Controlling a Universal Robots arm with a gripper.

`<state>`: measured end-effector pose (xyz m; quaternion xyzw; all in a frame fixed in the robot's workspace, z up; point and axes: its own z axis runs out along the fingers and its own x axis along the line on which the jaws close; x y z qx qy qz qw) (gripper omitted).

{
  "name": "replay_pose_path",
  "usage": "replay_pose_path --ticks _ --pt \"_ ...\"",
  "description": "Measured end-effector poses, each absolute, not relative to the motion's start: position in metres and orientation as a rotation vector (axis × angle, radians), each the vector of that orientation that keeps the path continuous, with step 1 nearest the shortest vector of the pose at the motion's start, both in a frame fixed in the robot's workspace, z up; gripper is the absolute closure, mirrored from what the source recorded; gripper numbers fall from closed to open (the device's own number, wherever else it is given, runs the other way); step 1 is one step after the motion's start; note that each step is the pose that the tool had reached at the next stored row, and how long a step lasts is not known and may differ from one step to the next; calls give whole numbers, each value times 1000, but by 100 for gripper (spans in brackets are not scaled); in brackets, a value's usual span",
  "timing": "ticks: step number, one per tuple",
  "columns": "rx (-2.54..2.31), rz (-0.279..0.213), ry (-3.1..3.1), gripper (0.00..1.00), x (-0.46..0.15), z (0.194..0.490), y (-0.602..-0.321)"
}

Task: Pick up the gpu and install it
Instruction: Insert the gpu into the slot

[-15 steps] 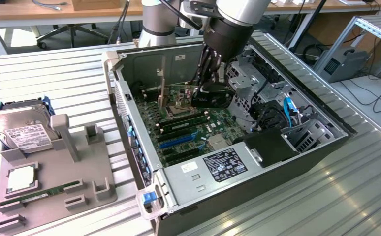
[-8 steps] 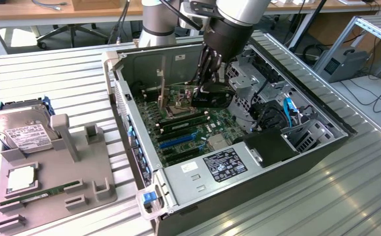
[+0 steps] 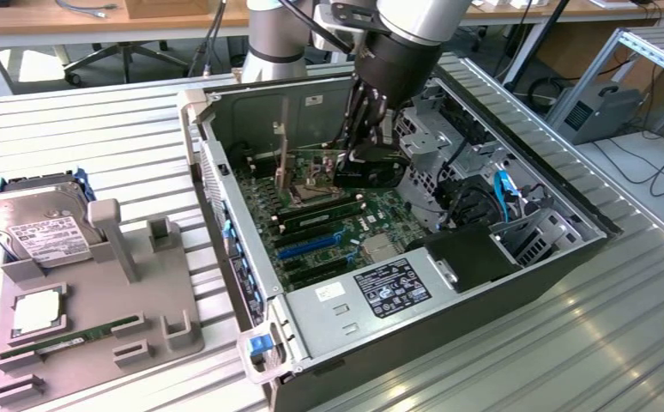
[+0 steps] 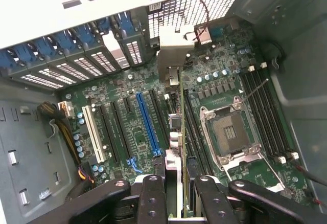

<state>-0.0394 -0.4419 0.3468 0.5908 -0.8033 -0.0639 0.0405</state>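
Note:
My gripper (image 3: 362, 160) reaches down into the open computer case (image 3: 309, 326), above the motherboard (image 3: 344, 227). In the wrist view the gripper (image 4: 176, 196) is shut on the gpu (image 4: 175, 86). The card is seen edge-on as a thin dark strip running away from the fingers (image 4: 152, 198). Its silver bracket (image 4: 176, 42) is at the far end, close to the case's rear slot covers (image 4: 92, 63). The card hangs over the board between the blue expansion slot (image 4: 148, 121) and the empty processor socket (image 4: 227, 132). I cannot tell whether it touches a slot.
A grey fixture tray (image 3: 92, 343) lies at the exterior view's left, carrying a hard drive (image 3: 29, 225), a processor chip (image 3: 37, 312) and a green memory stick (image 3: 69, 337). Inside the case are a drive cage (image 3: 435, 137), cables (image 3: 504, 193) and a labelled power supply (image 3: 395, 287).

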Motion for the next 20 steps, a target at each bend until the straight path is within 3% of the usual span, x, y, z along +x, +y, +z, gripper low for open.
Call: replay_pose_path --ticks 20 --pt "1849 -193 -2429 73 -39 347 -442"
